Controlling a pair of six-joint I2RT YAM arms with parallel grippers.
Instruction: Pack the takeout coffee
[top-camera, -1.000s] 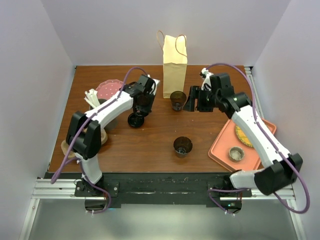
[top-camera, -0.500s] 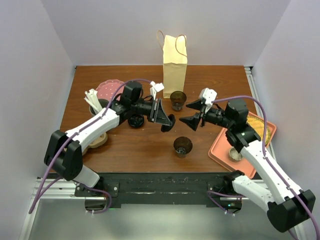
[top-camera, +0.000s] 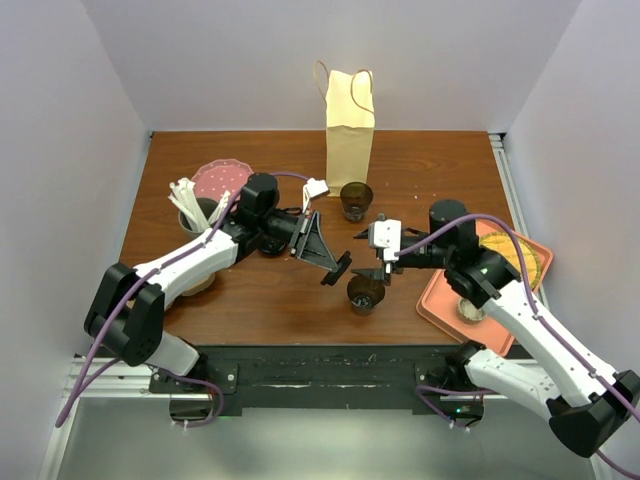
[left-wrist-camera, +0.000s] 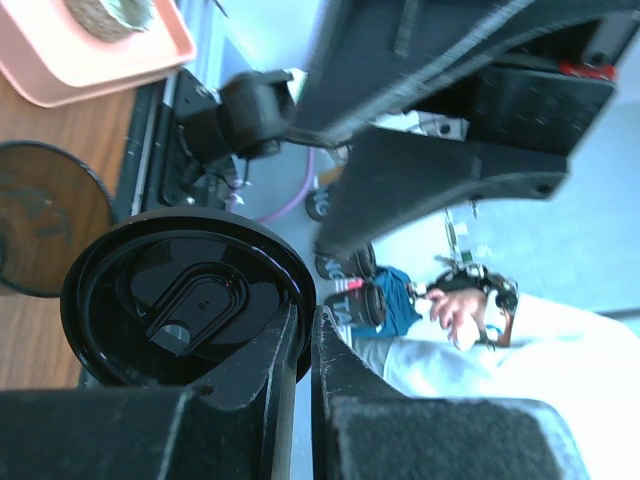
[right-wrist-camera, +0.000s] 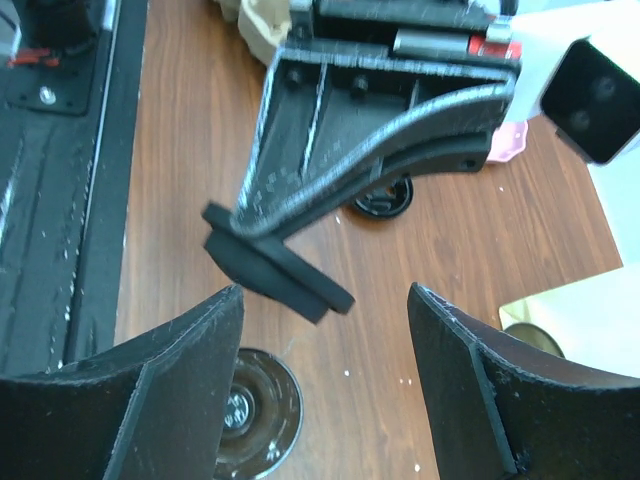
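Lid (top-camera: 337, 268) now nearer open cup (top-camera: 366, 291)

The coffee cup (left-wrist-camera: 40, 230) runs off the left wrist view's left edge; the orange tray (left-wrist-camera: 150, 55) off its top; the paper bag (right-wrist-camera: 600, 320) off the right wrist view's side.

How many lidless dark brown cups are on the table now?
2. The far cup stands just in front of the paper bag; the near cup stands left of the pink tray. None seems hidden.
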